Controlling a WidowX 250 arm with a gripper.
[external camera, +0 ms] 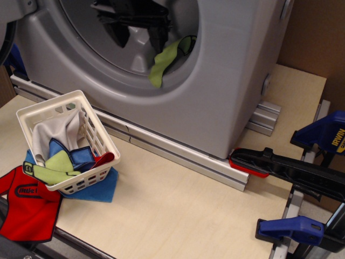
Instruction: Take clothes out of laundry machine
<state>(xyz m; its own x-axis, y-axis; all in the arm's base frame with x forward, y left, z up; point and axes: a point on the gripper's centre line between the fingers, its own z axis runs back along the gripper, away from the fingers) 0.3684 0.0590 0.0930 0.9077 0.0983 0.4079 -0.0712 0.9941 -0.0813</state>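
My gripper is inside the round opening of the washing machine, in front of the grey drum. Its two black fingers point down and stand apart, with nothing between them. The lime-green garment hangs over the lower right edge of the opening, just beside my right finger, and its black trim is at the upper end. On the wooden table stands a white basket with grey, blue and green cloths inside. A red garment lies beside the basket at the table edge.
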